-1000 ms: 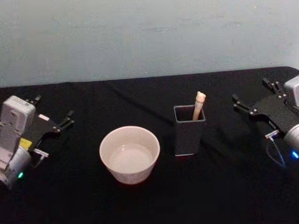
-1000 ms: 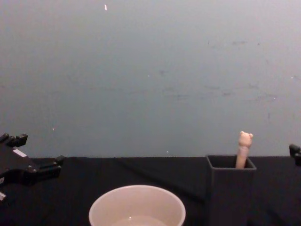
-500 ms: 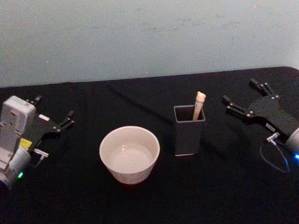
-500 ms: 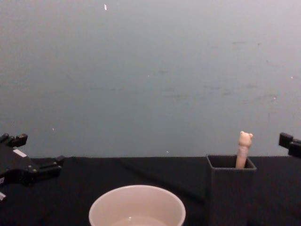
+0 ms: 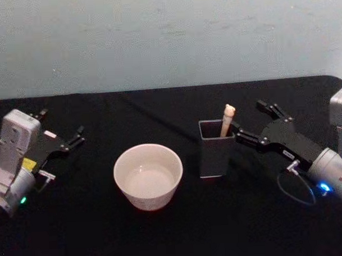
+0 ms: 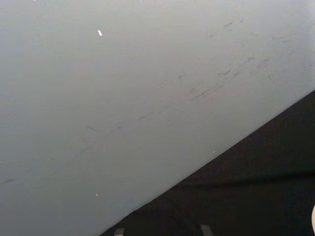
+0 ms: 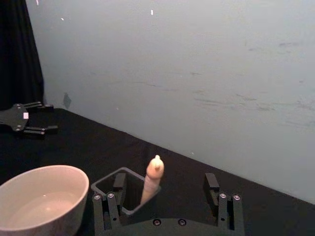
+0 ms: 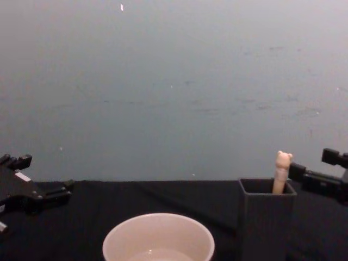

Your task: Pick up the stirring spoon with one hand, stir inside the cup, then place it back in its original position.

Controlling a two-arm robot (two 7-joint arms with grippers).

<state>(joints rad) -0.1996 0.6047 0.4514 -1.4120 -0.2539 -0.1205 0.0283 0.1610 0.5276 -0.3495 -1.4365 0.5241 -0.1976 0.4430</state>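
The stirring spoon (image 5: 227,119) stands in the dark grey square holder (image 5: 216,157), its beige bear-topped handle (image 8: 282,163) sticking out; the bowl is hidden inside. The cream-white cup (image 5: 148,197) sits left of the holder, with a little clear liquid in it. My right gripper (image 5: 250,120) is open, level with the handle top and just right of the holder. In the right wrist view the spoon (image 7: 151,178) rises ahead of the open right gripper (image 7: 165,183), over the holder (image 7: 105,177), with the cup (image 7: 64,216) beside it. My left gripper (image 5: 62,124) rests open at the far left.
A black cloth (image 5: 163,235) covers the table, and a pale wall (image 8: 174,81) stands close behind its far edge. The left gripper (image 8: 46,173) sits low at the table's left side, well away from the cup (image 8: 120,244) and holder (image 8: 265,223).
My right gripper has swung left from the table's right edge to the holder, staying open. The left arm, spoon, cup and holder have not moved.
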